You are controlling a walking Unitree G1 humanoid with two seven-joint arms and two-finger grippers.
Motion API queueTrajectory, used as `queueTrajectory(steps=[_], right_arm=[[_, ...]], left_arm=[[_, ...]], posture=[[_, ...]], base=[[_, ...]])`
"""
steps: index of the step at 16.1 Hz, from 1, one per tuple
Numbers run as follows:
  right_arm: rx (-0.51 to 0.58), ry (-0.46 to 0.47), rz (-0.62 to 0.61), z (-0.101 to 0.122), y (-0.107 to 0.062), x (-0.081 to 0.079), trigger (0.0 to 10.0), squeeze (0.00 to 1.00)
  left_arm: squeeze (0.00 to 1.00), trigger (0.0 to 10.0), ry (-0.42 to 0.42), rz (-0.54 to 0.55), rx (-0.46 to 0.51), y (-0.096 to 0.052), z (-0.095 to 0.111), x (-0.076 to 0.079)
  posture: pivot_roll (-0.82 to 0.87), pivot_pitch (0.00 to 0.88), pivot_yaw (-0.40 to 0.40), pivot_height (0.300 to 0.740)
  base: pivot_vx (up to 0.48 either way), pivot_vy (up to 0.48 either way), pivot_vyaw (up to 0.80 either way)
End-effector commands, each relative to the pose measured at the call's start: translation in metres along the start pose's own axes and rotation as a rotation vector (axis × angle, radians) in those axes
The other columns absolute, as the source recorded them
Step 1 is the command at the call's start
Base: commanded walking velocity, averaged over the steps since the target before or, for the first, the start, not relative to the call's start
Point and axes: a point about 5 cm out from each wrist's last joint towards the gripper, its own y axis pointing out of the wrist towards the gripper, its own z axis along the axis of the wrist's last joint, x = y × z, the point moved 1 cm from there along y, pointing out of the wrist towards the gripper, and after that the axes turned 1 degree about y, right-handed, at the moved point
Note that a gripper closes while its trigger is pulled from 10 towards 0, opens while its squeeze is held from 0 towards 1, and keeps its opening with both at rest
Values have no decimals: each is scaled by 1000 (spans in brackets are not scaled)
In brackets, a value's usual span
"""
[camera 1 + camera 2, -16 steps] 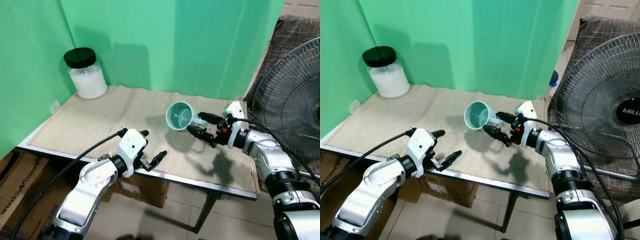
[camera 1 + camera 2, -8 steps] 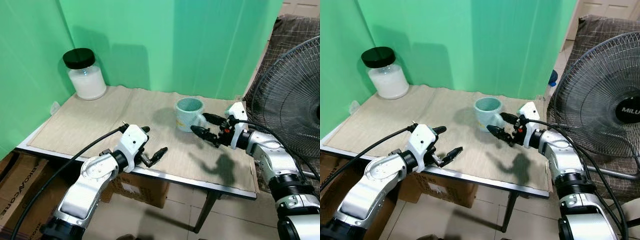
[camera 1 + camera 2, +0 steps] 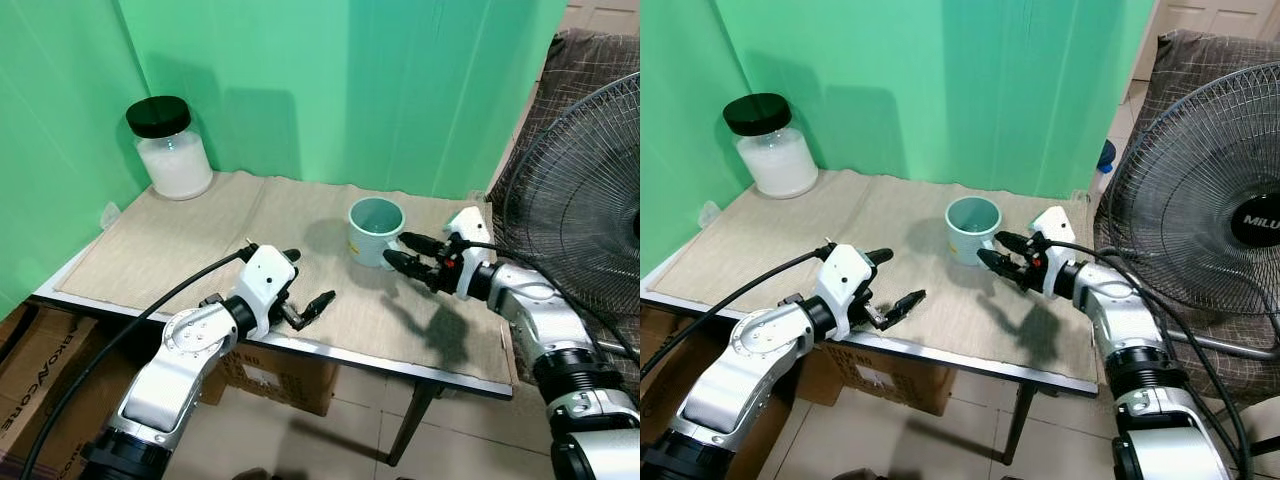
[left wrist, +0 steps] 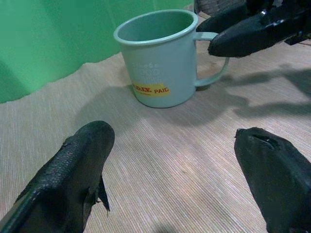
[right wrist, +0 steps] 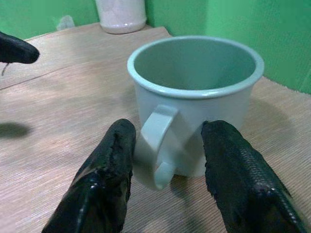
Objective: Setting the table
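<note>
Both grippers open; right gripper (image 3: pixel 992 249) flanks mug (image 3: pixel 971 229) handle.

A yellow sticker low on the wall of the pale green mug (image 4: pixel 163 63) is seen in the left wrist view; its red lettering ends in "PAID", and the first letters are too blurred to be read. Fainter printing above the sticker cannot be made out. On the hub of the fan (image 3: pixel 1200 210), white letters "MILU" are read, cut off at the picture edge.
</note>
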Motion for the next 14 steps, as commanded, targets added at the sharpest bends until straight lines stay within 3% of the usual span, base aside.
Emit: queueTrajectory(steps=[1,6,14], right_arm=[[-24,5,-10,-3,2,-1,0,0],[-10,32,-97,-4,8,1,0,0],[33,36,-162,6,12,5,0,0]], left_arm=[[1000,10000,13,28,1,-3,1,-7],[1000,10000,13,27,4,-3,2,-7],[1000,10000,-88,-134,6,-12,2,13]], posture=[[-31,0,40,740],[-23,0,44,740],[-27,0,59,740]], base=[[0,0,0],[0,0,0],[0,0,0]])
